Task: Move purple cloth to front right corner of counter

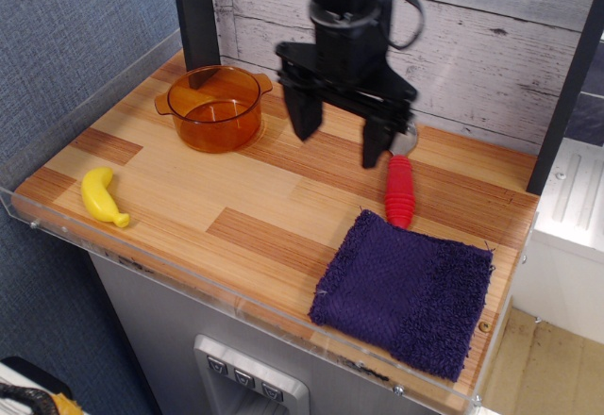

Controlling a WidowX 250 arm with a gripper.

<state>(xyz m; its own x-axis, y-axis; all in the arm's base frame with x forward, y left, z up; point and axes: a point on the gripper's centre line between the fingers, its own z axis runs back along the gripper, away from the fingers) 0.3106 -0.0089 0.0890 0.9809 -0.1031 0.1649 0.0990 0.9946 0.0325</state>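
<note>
A: Any writing or brand names showing anywhere?

B: I'm not finding any readable lettering; nothing is legible on the arm or the items.

A: Where is the purple cloth point(406, 292) lying?

B: It's lying flat at the front right corner of the counter point(236, 203), its front edge sitting near the clear rim.

A: And the gripper point(340, 137)?

B: It's hanging above the middle back of the counter, fingers spread apart and holding nothing. The cloth is lying well apart from it, toward the front and right.

A: What else is sitting there?

B: A red ribbed object point(399, 191) is lying just behind the cloth, an orange pot point(213, 107) is sitting back left, and a banana point(102, 197) is resting front left.
</note>
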